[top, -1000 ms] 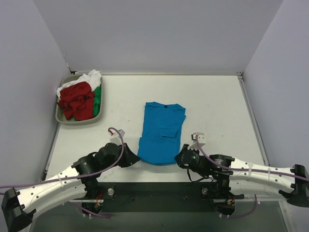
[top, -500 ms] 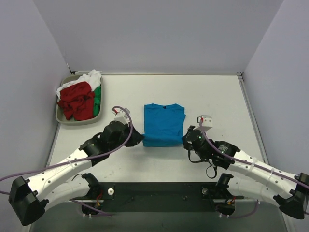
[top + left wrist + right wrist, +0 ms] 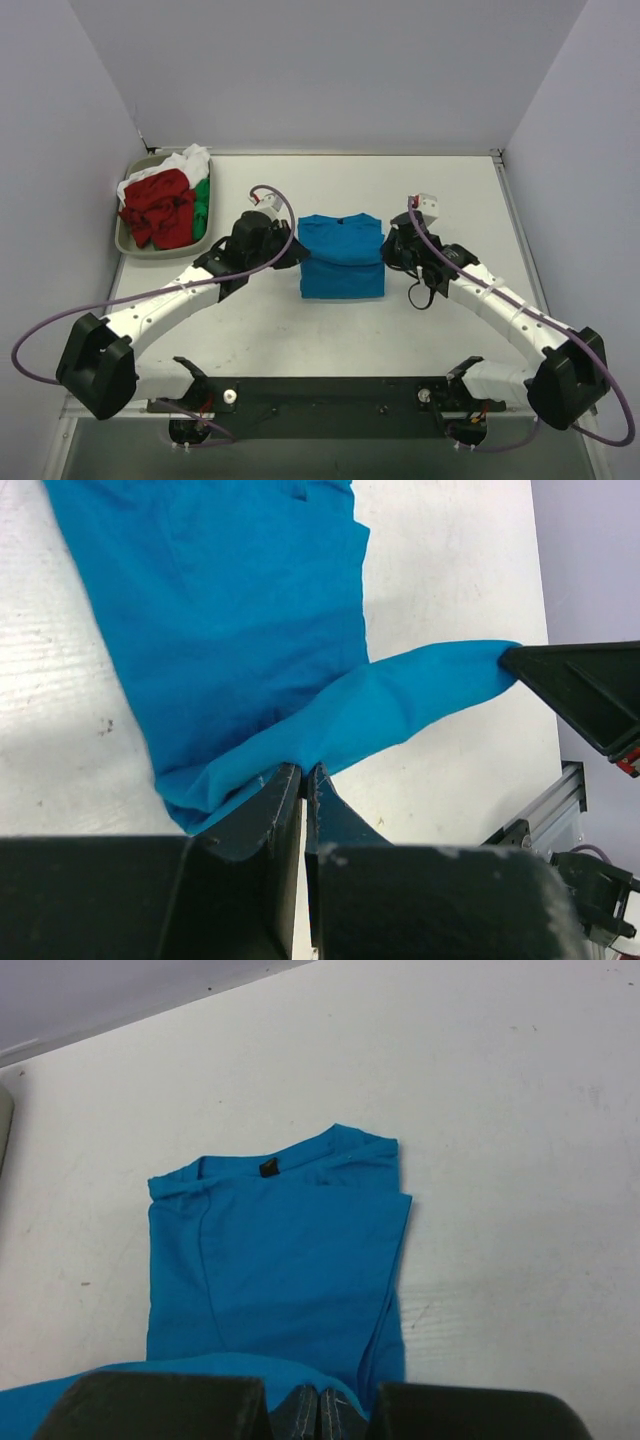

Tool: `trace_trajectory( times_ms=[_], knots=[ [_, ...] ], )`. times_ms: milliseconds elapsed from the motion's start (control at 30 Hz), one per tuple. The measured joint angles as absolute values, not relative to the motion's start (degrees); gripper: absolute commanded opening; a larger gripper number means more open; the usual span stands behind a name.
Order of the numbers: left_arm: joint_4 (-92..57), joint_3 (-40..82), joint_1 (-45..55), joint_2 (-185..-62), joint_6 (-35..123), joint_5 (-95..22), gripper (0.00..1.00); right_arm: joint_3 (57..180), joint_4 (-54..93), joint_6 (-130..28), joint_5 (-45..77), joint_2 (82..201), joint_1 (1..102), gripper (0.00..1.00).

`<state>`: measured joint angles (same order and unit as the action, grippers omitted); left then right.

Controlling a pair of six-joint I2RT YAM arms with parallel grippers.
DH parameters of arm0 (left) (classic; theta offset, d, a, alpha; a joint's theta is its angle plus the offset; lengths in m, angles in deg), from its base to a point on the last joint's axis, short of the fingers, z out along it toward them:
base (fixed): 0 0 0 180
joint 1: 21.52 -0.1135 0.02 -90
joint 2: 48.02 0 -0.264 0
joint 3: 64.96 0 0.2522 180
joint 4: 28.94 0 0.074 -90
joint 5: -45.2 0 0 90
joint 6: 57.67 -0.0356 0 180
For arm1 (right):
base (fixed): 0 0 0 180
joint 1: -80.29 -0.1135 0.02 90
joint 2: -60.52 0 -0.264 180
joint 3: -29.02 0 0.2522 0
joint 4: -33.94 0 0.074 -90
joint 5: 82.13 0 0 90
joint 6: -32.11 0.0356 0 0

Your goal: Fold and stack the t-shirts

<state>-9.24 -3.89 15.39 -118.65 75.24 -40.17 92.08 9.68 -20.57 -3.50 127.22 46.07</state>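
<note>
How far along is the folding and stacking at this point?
Early. Done: the blue t-shirt lies on the table with its sides folded in. In hand: the left pincer and right pincer each grip a hem corner, held above the shirt toward the collar; the half fold is not yet laid down. Left: the red shirt, green shirt and white shirt lie crumpled in the tray; no stack yet.

Top view: green shirt (image 3: 203, 205) mostly buried under red shirt (image 3: 160, 205), upper left.
Left wrist view: blue shirt (image 3: 230, 610) runs off top edge.
Right wrist view: right gripper (image 3: 318, 1407) cropped at bottom edge; raised hem (image 3: 30, 1398) runs off lower left; tag (image 3: 268, 1169) too small to read.
</note>
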Motion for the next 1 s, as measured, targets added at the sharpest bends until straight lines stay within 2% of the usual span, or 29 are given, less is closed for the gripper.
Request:
trace_trajectory(
  times_ms=[500, 1000],
  knots=[
    [-13.3, 11.0, 9.2, -137.1, 72.1, -35.6, 0.0, 105.6, 14.9, -23.1, 7.8, 145.9, 57.5, 0.0],
    [-16.2, 18.8, 4.6, -151.7, 72.1, -32.4, 0.0, 115.8, 16.7, -24.4, 12.4, 161.8, 61.2, 0.0]
  ],
)
